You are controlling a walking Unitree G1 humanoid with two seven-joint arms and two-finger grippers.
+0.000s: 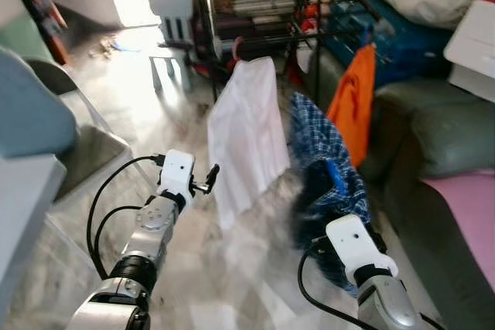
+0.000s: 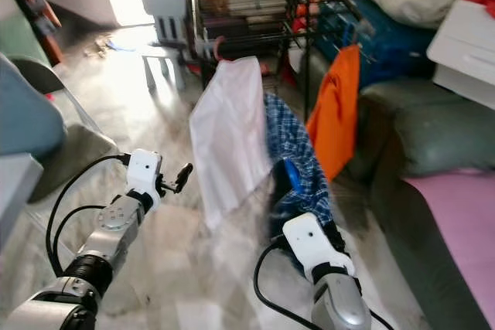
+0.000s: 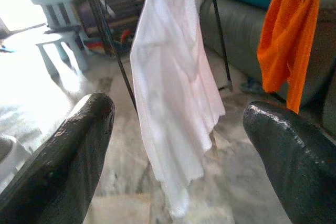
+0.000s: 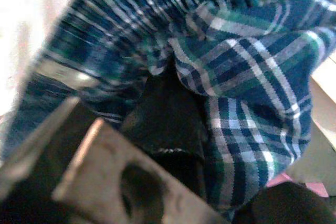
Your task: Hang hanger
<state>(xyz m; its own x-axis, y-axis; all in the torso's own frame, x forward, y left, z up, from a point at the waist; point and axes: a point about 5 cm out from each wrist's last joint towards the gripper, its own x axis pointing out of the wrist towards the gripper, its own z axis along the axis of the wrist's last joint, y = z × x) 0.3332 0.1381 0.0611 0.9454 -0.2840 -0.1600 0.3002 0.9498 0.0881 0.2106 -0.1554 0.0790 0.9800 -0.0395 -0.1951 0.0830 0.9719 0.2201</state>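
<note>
Right hand (image 1: 329,191) buried in blue plaid shirt (image 1: 325,160), apparently clamped on it, hanger hidden; shirt held below black rack (image 1: 309,5), beside white shirt (image 1: 246,133), not yet hung. Left hand (image 1: 207,179) spread wide, nothing held.

White shirt (image 1: 246,133) hanging from the black rack (image 1: 255,5); beside it, a shirt (image 1: 325,168) showing blue, green and white plaid; an orange garment (image 1: 353,102) hanging on the rack's far side; a pale blue chair (image 1: 172,17) standing next to the rack; black fingers (image 3: 63,156) framing the white shirt
</note>
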